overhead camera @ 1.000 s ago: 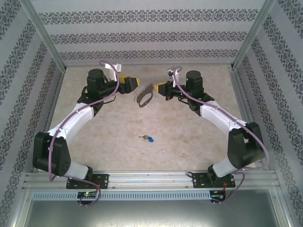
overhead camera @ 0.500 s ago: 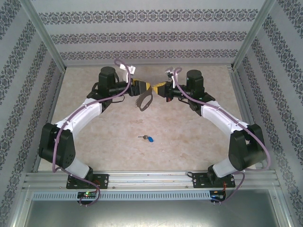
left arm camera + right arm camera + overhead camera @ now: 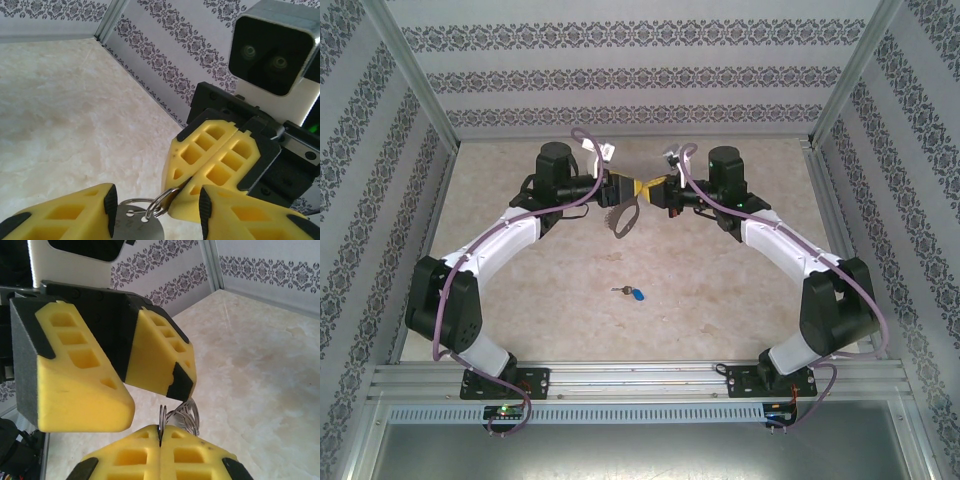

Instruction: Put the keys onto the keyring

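Observation:
The keyring [image 3: 623,215], a grey metal loop with split rings and a round tag, hangs in mid-air at the back of the table. My right gripper [image 3: 647,188] is shut on one of its split rings [image 3: 162,416]. My left gripper [image 3: 614,188] faces it nose to nose. In the left wrist view its jaws [image 3: 157,210] stand apart on either side of the keyring's tag [image 3: 135,227] and ring, with a gap on the right side. The keys [image 3: 633,293], a tiny silver key on a blue tag, lie on the table well in front of both grippers.
The beige marble-look table [image 3: 740,290] is walled by patterned panels [image 3: 620,80] at the back and sides. An aluminium rail [image 3: 640,380] runs along the near edge by the arm bases.
My left arm has swung right until its gripper meets the right one at the keyring. Its jaws have narrowed around the tag. The right gripper has shifted slightly and the keys have stayed put.

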